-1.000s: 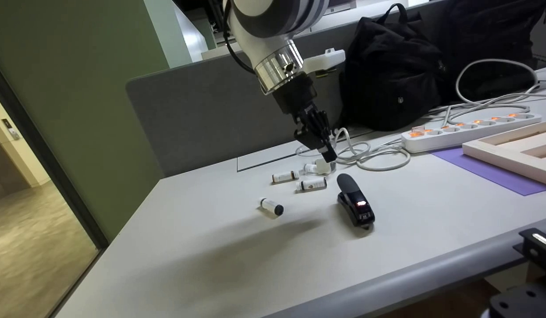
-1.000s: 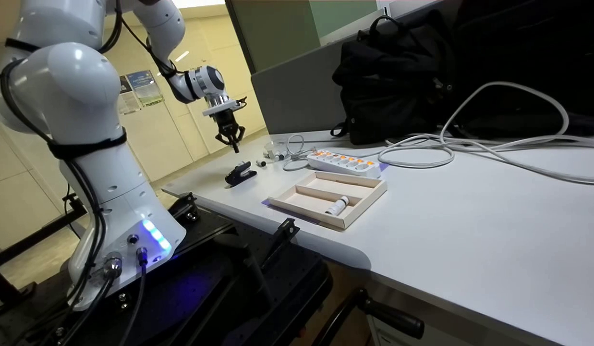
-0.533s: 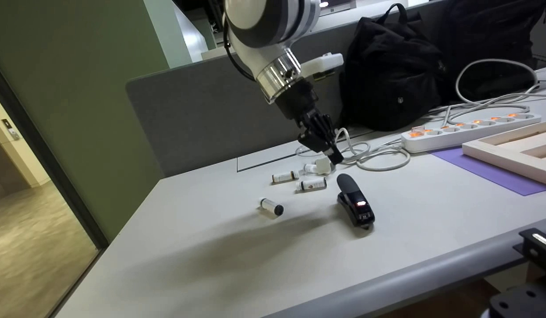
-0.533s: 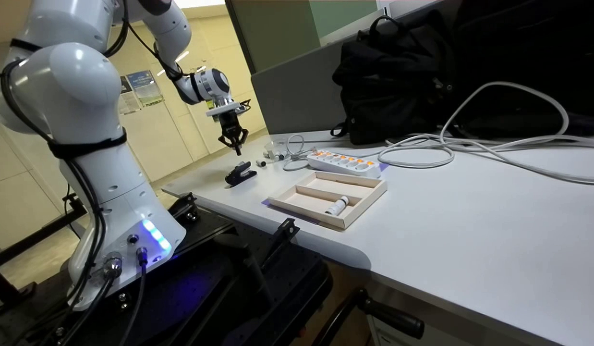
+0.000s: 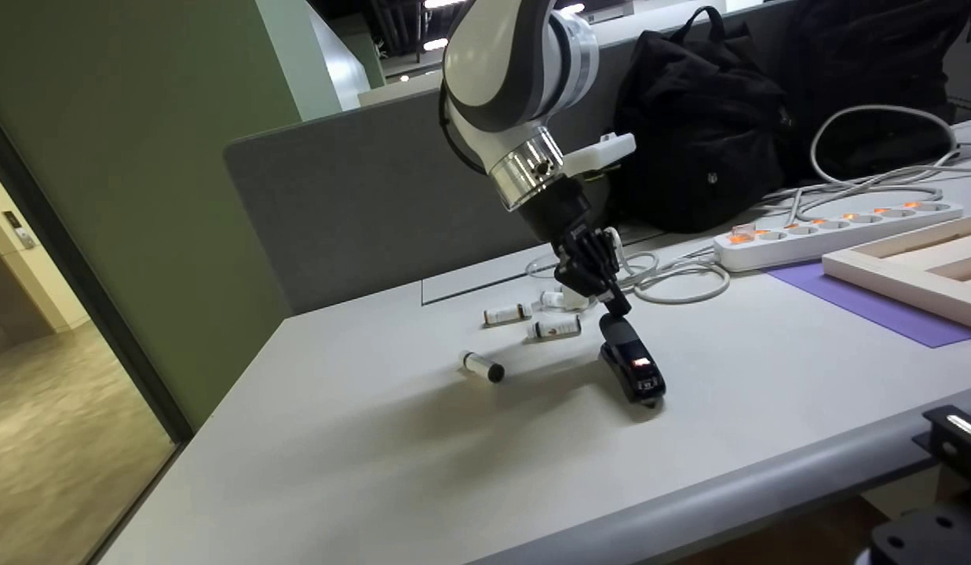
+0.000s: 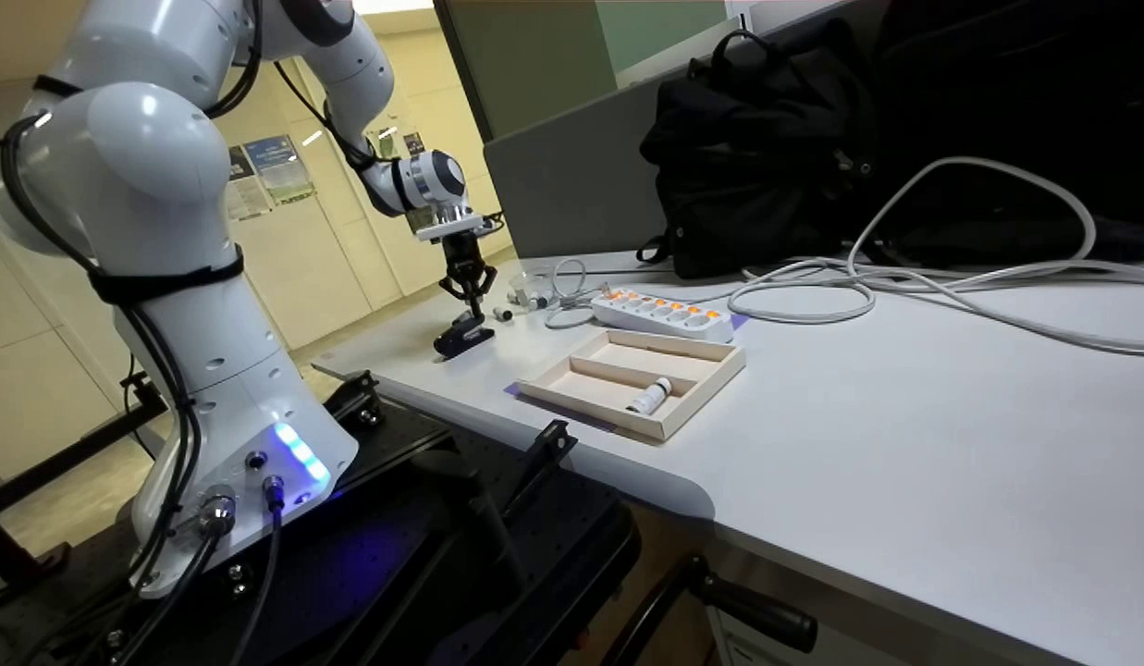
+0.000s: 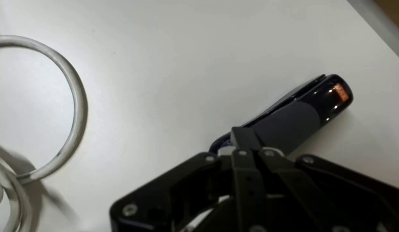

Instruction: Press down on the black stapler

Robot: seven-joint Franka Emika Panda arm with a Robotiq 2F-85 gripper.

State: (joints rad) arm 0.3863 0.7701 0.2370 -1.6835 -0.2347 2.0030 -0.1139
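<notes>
The black stapler point(image 5: 637, 365) lies on the white table, its rounded top arm raised at the end under my gripper and its glossy front end toward the table's near edge. It shows in both exterior views point(image 6: 461, 338) and in the wrist view point(image 7: 284, 125), where an orange-red label marks the front end. My gripper point(image 5: 617, 304) is shut with nothing between its fingers and points down at the raised end of the top arm. In the wrist view the fingertips point(image 7: 246, 137) cover part of that end. They look at or just above it; I cannot tell whether they press.
Several small white cylindrical pieces point(image 5: 554, 327) lie beside the stapler. A looped grey cable point(image 5: 685, 284), a white power strip point(image 5: 842, 229) and a wooden tray point(image 6: 618, 422) are on the table. A black backpack point(image 5: 697, 133) stands against the grey partition point(image 5: 391, 204).
My gripper has moved down and toward the stapler, from above the table behind it to the raised end of its top arm. It stays shut. The stapler has stayed in place.
</notes>
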